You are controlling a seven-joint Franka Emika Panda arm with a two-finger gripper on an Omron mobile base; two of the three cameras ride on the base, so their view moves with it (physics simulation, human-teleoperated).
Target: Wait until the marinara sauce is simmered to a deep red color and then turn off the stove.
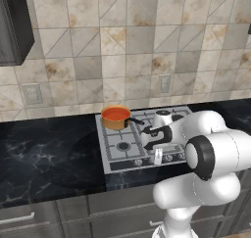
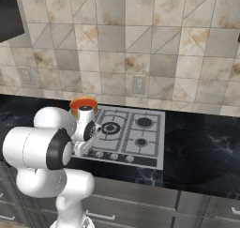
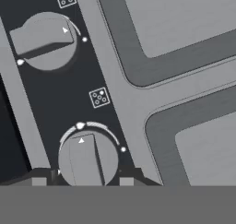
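Knob sits between gripper fingertips, jaws open, contact unclear | marinara sauce orange-red in saucepan on stove rear-left burner | risk: fingers slip off knob ridge, or adjacent knob controls this burner.

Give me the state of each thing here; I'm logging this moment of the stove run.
marinara sauce: orange-red, filling the saucepan on the back burner.
stove: flames not discernible.
lower knob: between the fingertips, not visibly clamped.
upper knob: untouched.
gripper: open around lower knob.
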